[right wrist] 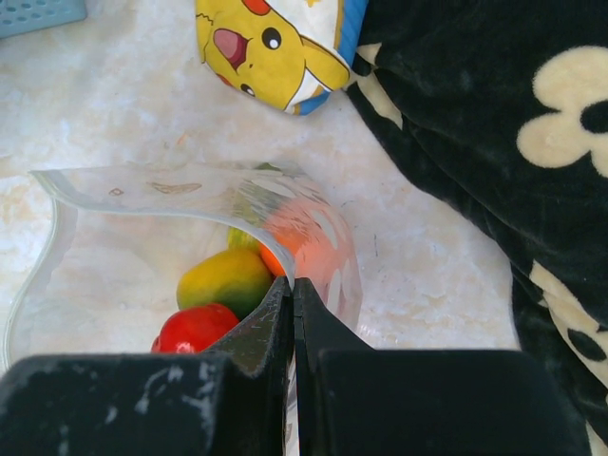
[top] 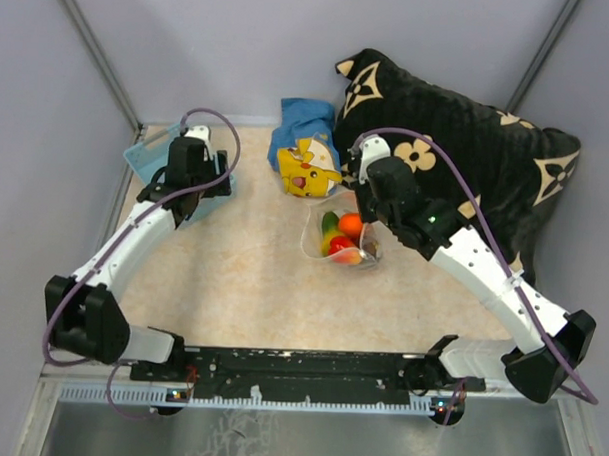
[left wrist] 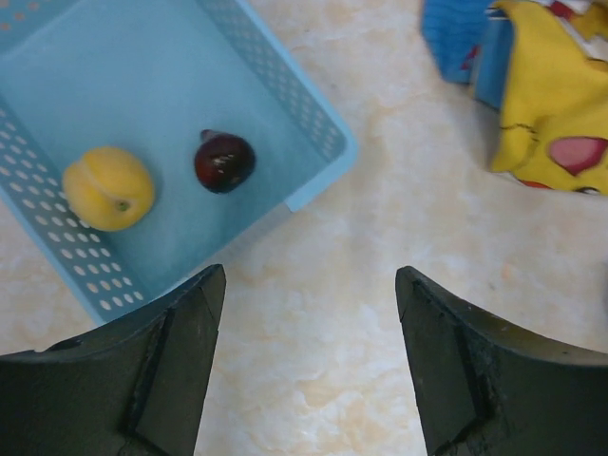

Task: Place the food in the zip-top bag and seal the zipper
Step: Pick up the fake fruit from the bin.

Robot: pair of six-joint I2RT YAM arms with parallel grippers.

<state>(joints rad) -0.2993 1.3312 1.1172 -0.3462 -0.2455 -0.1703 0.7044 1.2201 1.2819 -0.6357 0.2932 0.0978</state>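
Observation:
The zip-top bag (right wrist: 328,252) stands open on the table, and my right gripper (right wrist: 293,285) is shut on its back right rim. Inside the bag lie a red fruit (right wrist: 195,328), a yellow-green one (right wrist: 226,278) and an orange one (right wrist: 296,245). Its zipper (right wrist: 142,179) curves along the open mouth. From above, the bag (top: 314,240) sits mid-table, below the right gripper (top: 361,204). My left gripper (left wrist: 311,275) hangs open over bare table beside the light blue basket (left wrist: 313,123), with nothing between its fingers. A yellow fruit (left wrist: 107,187) and a dark purple fruit (left wrist: 224,161) lie in the basket.
A yellow cartoon plush (top: 307,170) on a blue cloth (top: 303,118) lies just behind the bag. A large black pillow with cream flowers (top: 457,163) fills the back right. The basket (top: 142,160) sits at the back left, against the grey walls.

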